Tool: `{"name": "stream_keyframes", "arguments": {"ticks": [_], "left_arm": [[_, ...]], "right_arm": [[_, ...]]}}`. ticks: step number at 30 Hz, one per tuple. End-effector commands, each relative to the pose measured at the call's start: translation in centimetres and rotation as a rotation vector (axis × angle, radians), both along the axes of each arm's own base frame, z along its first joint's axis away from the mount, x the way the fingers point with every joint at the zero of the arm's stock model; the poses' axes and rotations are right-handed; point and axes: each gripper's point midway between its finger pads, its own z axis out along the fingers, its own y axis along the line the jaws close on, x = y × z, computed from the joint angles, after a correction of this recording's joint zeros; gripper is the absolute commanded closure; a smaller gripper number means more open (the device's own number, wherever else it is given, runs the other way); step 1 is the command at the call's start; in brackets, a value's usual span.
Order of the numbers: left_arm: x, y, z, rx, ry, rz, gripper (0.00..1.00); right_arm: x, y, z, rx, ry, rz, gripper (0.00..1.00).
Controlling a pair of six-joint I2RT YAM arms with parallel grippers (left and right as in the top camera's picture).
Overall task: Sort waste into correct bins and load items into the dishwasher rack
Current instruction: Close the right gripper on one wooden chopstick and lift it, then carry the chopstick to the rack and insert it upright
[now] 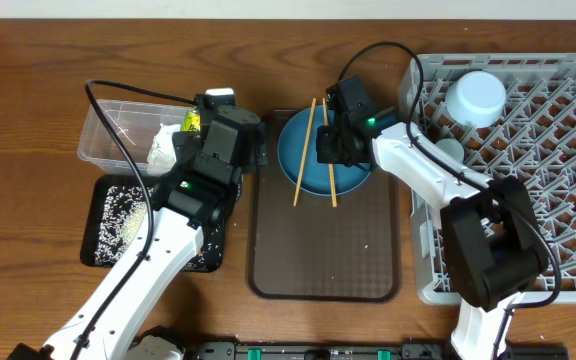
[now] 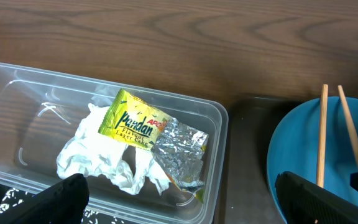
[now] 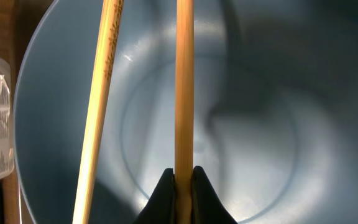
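So the right gripper pinches one chopstick above the plate — left gripper hangs, jaws wide, over the tub beside that plate.

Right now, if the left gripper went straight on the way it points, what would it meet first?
Probably the snack packet, lying with the napkin in the clear tub, though depth is unclear.

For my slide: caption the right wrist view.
Right gripper pinches one chopstick over the blue plate; second chopstick lies alongside.
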Motion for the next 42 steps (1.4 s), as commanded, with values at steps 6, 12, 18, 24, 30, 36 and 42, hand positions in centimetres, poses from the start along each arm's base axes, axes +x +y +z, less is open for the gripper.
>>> {"name": "stream_keyframes", "arguments": {"ticks": [6, 12, 18, 24, 30, 36, 42], "left_arm": [[0.0, 0.4, 0.3, 0.021, -0.01, 0.012, 0.01], [0.0, 0.4, 0.3, 0.021, -0.009, 0.012, 0.02], [0.0, 0.4, 0.3, 0.021, -0.01, 0.012, 0.01], [0.0, 0.4, 0.3, 0.021, -0.009, 0.011, 0.01], [0.0, 0.4, 0.3, 0.021, -0.009, 0.011, 0.01], [0.0, 0.4, 0.3, 0.021, -0.009, 0.012, 0.01], [0.0, 0.4, 0.3, 0.021, -0.01, 0.012, 0.02]], "right_arm": [[-0.8, -3.7, 9.4, 0.006, -0.144, 0.037, 0.99], [-4.7, -10.2, 14.2, -0.083, -0.158, 0.083, 0.99], [-8.3, -21.6, 16.6, -0.33, -0.117, -0.12, 0.99], [-11.0, -27.8, 15.7, -0.488, 0.006, -0.216, 0.99], [-11.5, -28.3, 12.9, -0.556, 0.052, -0.014, 0.99], [-11.8, -28.5, 9.2, -0.61, 0.077, 0.162, 0.99], [-11.7, -29.7, 7.8, -0.682, 0.08, 0.168, 0.99]]}}
